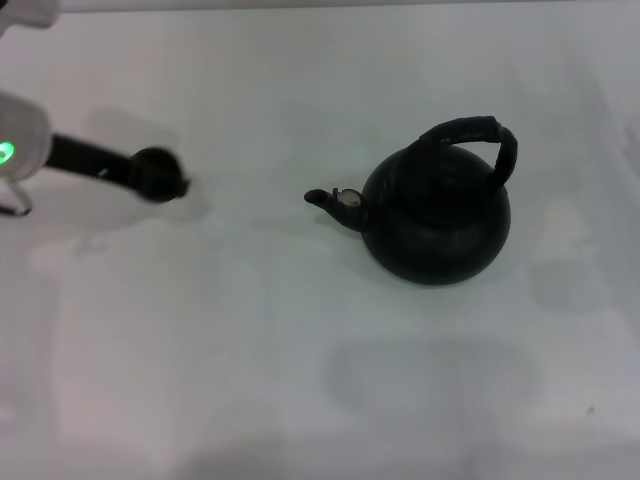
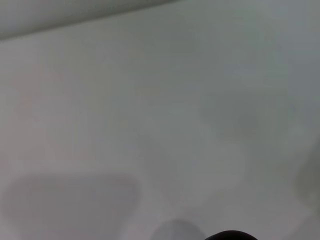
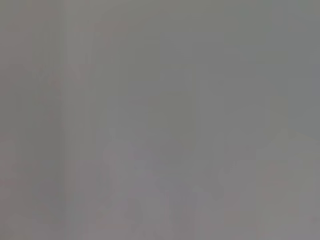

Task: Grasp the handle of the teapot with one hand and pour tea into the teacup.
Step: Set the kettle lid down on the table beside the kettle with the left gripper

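The teapot (image 1: 436, 218) stands on the white table right of centre, dark, round and squat. Its arched ribbed handle (image 1: 470, 132) stands up over the top, and its spout (image 1: 325, 199) with a pale tip points left. Far to the left, the small dark teacup (image 1: 160, 173) sits at the end of my left gripper (image 1: 140, 176), which reaches in from the left edge and looks shut on it. In the left wrist view only a dark rim of the teacup (image 2: 232, 235) shows at the picture's edge. No tea is visible. My right gripper is out of view.
The white table (image 1: 300, 350) spreads wide around both things, with a broad gap between teacup and spout. The left arm's pale housing with a green light (image 1: 8, 152) sits at the left edge. The right wrist view shows only a blank grey surface.
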`<state>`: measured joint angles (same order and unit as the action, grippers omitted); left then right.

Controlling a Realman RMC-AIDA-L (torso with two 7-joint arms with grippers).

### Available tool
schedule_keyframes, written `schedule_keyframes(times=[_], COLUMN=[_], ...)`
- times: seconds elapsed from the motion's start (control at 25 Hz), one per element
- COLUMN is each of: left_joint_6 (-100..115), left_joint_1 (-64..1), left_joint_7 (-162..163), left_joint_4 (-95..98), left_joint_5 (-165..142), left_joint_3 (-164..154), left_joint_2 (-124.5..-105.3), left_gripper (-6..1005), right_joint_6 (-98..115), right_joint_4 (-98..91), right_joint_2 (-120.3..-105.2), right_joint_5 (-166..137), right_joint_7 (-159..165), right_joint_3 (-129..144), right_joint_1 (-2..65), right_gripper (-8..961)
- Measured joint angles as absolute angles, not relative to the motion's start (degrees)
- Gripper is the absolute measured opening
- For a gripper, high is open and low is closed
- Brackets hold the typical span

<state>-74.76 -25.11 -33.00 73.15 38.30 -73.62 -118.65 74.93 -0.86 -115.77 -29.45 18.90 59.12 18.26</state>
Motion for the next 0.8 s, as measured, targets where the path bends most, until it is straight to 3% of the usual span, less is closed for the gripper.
schedule_keyframes(times=[0.36,0.8], left_joint_6=[-73.7,-72.0], left_joint_1=[-36.4,-40.4], left_joint_7=[-36.9,-36.1], left_joint_4=[61.1,55.7], left_joint_5=[42.5,44.9], left_joint_3=[-75.3,-84.0], left_joint_2=[-118.90,-119.09], left_gripper=[704,705], right_joint_6=[76.1,76.0], right_joint_4=[-0.9,-0.9], right_joint_2=[-115.91,-115.87], right_joint_5=[-29.5,-29.3], right_joint_7=[19.3,19.7], right_joint_3=[59.2,59.2], right_joint_1=[18.4,18.4], right_gripper=[874,874])
